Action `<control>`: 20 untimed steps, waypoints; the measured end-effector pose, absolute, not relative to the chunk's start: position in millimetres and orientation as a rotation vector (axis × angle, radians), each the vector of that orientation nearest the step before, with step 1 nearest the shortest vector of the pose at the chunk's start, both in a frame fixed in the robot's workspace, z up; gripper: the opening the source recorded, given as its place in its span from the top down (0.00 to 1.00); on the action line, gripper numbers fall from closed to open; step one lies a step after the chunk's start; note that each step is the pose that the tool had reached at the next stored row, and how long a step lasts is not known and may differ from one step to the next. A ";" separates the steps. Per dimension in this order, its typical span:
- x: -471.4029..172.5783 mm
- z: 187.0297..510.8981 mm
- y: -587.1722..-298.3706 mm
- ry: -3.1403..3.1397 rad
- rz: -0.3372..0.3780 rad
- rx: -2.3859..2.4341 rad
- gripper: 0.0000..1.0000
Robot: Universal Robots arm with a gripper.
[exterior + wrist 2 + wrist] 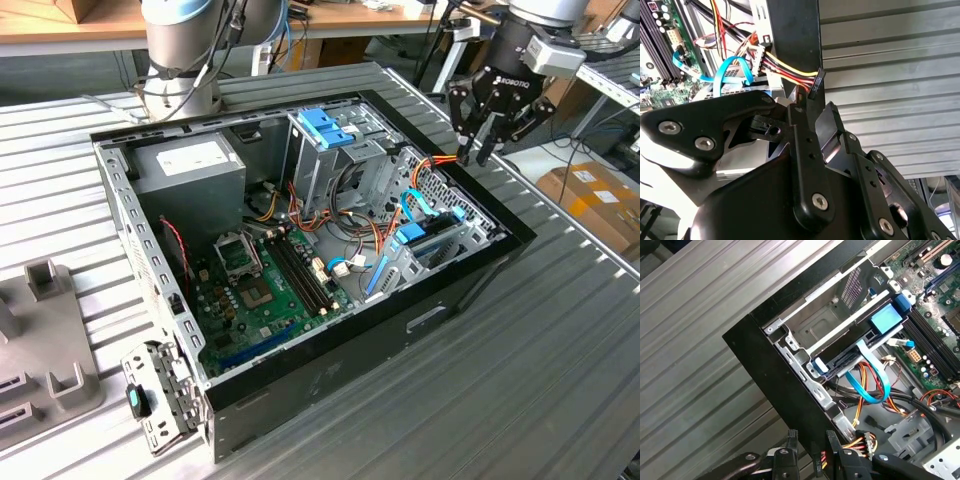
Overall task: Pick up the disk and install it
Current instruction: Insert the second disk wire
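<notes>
The disk (842, 358) lies in the low drive bay at the corner of the open computer case (470, 290), its blue carrier rails (885, 319) showing. In the exterior view the disk (432, 240) is at the case's right end. A light-blue flat cable (867, 380) loops beside it. My gripper (476, 152) hovers over the case's far right rim, above the disk. Its fingers are part open beside a black power connector (816, 83) at the end of yellow, red and orange wires (785, 70). In the first wrist view the gripper (812, 439) is next to that connector (817, 462) by the case wall.
A grey power-supply box (195, 165) and a tall metal cage with a blue handle (325, 125) stand at the back of the case. The green motherboard (265, 290) fills its floor. The ribbed metal table (560, 350) surrounds the case. A grey fixture (45, 330) sits at the exterior view's left.
</notes>
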State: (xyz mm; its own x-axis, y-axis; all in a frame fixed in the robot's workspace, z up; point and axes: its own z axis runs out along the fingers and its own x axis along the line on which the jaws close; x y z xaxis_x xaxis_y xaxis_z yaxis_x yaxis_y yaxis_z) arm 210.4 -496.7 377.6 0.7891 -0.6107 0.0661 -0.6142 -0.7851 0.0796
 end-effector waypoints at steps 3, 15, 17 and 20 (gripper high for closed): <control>210.9 377.1 -492.5 -0.988 0.056 2.879 0.64; 219.7 373.3 -476.0 -0.970 0.075 2.829 0.64; 220.1 373.3 -475.9 -0.970 0.075 2.828 0.64; 220.1 373.1 -475.9 -0.967 0.074 2.827 0.64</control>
